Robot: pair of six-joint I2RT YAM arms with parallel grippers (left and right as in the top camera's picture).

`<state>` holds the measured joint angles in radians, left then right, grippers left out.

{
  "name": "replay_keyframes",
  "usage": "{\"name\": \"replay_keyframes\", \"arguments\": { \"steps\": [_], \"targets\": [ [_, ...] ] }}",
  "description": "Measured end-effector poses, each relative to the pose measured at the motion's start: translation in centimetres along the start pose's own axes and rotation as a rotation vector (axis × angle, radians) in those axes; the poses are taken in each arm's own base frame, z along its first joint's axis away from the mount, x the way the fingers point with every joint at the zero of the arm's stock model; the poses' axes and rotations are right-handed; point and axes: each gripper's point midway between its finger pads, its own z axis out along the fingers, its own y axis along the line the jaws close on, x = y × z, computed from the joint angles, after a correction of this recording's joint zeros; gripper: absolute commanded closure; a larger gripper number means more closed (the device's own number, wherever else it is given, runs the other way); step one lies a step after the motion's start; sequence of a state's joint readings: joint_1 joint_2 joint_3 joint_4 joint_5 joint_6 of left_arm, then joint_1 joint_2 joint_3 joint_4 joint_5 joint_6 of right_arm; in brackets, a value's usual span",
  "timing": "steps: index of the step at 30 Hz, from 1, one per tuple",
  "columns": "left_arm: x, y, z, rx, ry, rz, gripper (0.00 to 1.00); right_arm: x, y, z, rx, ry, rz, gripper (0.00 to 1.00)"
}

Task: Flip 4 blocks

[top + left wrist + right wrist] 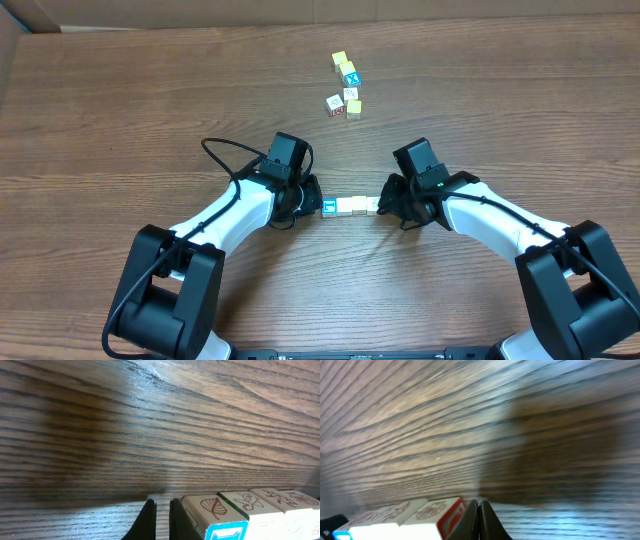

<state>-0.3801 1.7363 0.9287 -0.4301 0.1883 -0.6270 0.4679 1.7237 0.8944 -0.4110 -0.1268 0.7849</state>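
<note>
Four blocks lie in a tight row on the wooden table between my two grippers. In the overhead view the blue-faced block [330, 207] is at the left end, two pale ones [345, 206] [359, 206] sit in the middle, and another pale one [372, 205] is at the right end. My left gripper [313, 205] is shut and empty, its tip against the blue-faced block [212, 510], whose side shows a leaf drawing. My right gripper [479, 520] is shut and empty, pressed beside the red-faced block [437, 512]. Both grippers [162, 521] sit low at the table surface.
A cluster of other small cubes [346, 88] lies at the back of the table, among them a blue cube marked X [349, 77]. A black cable [215, 150] loops off the left arm. The table's far edge [300, 22] runs along the top.
</note>
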Motion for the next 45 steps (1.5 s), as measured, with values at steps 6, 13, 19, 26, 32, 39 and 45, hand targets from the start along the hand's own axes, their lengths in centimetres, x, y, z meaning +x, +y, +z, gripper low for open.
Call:
{"name": "replay_keyframes", "arguments": {
  "steps": [6,13,19,26,32,39,45],
  "targets": [
    [0.1,-0.1,0.0,0.007,0.004,0.000,0.96,0.5,0.8,0.1,-0.014,0.000,-0.024,0.96],
    [0.3,-0.3,0.0,0.020,0.019,0.000,0.96,0.5,0.8,0.1,-0.015,-0.001,-0.025,0.96],
    [0.6,-0.2,0.0,0.016,0.029,-0.003,0.96,0.5,0.8,0.1,-0.014,0.000,-0.025,0.96],
    [0.9,-0.6,0.0,0.037,0.046,-0.001,0.96,0.5,0.8,0.1,-0.014,-0.001,-0.024,0.96],
    [0.9,-0.7,0.0,0.043,0.049,0.002,0.96,0.5,0.8,0.1,-0.013,-0.001,-0.024,0.96],
    [0.8,-0.7,0.0,0.044,0.044,0.003,0.96,0.5,0.9,0.1,-0.018,0.000,-0.014,0.96],
    [0.4,-0.5,0.0,0.031,0.025,0.003,0.96,0.7,1.4,0.2,-0.025,-0.006,-0.023,0.96]
  ]
}}
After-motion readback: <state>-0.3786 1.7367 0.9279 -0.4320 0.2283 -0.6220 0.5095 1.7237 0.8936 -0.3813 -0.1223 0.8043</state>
